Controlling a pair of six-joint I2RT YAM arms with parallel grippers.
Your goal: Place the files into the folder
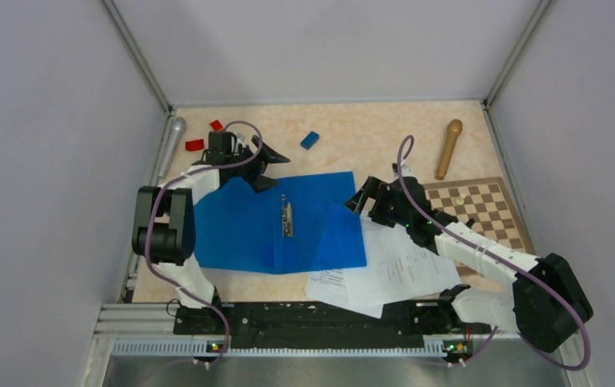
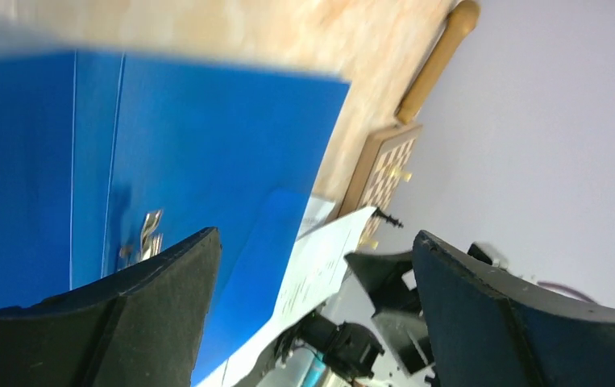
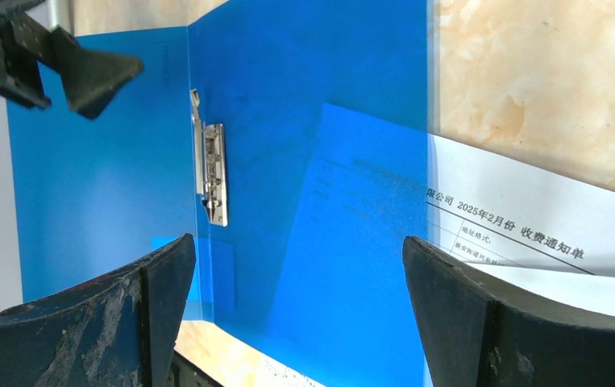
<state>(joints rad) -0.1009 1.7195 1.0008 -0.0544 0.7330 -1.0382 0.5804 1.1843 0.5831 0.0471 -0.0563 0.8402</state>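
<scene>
Top external view showed a beige marbled tabletop (image 1: pixel 352 133) between grey walls (image 1: pixel 328 48). The bright-blue plastic folder (image 1: pixel 239 234) lay open at centre, with white printed files (image 1: pixel 405 274) at its near-right corner. The left gripper (image 1: pixel 265 169) hovered over its far-left corner and the right gripper (image 1: pixel 362 195) over its far-right corner, both with jaws apart and empty.

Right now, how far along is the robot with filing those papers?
Done: the folder lies open flat, its metal clip exposed. In hand: nothing; the left gripper and right gripper both hang open over the folder's edges. Left: the files lie mostly on the table at the folder's right side, none under the clip, so they need sliding in.
</scene>
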